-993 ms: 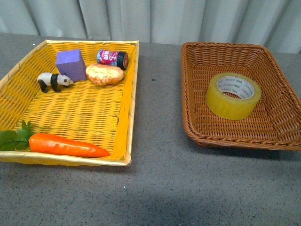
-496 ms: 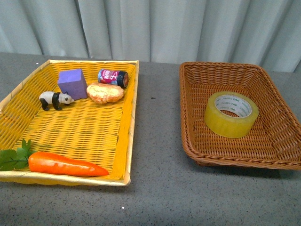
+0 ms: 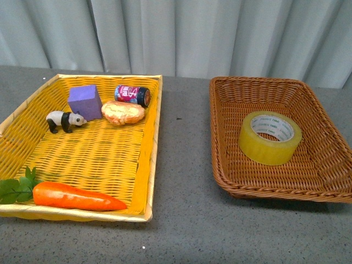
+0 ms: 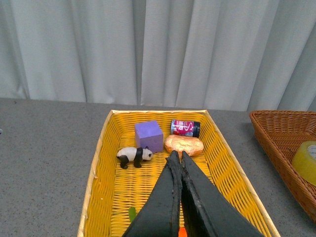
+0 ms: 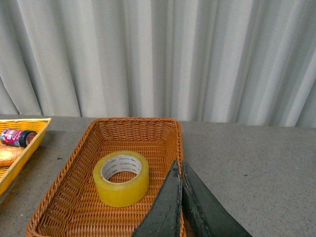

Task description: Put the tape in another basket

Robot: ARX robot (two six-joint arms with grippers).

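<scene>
So the tape (image 3: 270,137) sits flat in the brown wicker basket (image 3: 220,132), core facing up, easy to grab from above. Both the left gripper (image 4: 177,155) and right gripper (image 5: 179,165) have jaws pressed together, holding nothing. The yellow basket (image 3: 149,159) looks like the destination.

Glossy tape (image 3: 270,138); rough woven wicker basket (image 3: 220,137).

Left gripper (image 4: 178,156) fingers (image 4: 170,187) pressed together above yellow basket (image 4: 99,163). Inside: purple block (image 4: 148,136), panda (image 4: 133,156), can (image 4: 184,128), bread (image 4: 184,145). Brown basket (image 4: 276,140) with tape (image 4: 306,160) at frame edge.
</scene>
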